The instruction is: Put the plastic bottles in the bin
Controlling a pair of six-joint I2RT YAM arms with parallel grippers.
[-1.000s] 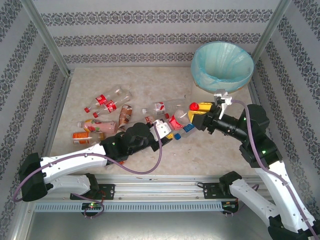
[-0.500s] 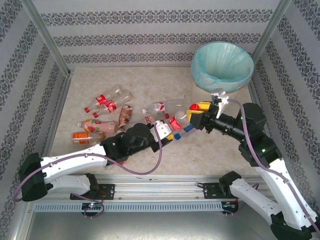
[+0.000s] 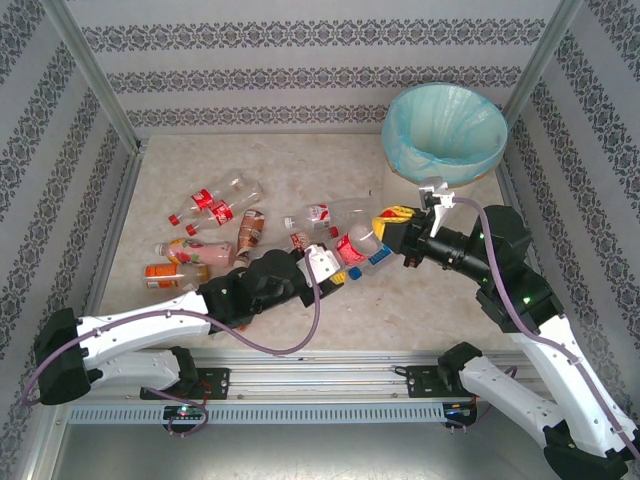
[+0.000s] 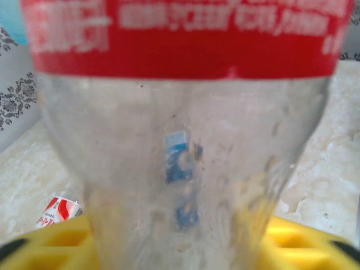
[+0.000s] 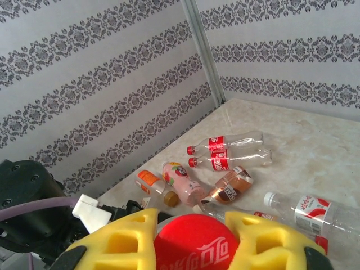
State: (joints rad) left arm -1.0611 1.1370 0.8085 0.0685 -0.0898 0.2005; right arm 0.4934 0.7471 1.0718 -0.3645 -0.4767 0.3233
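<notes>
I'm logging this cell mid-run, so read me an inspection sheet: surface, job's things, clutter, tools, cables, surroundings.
Surface: beige marbled table.
Job's things: bin at far right, turquoise liner; red-label bottle between both tools; several loose bottles lying left of centre.
Clutter: nothing seen.
Tools: right tool shut on the red-label bottle's cap; left tool at its body, grip unclear.
Cables: purple cable looping off each arm.
Surroundings: patterned walls, metal corner posts.
</notes>
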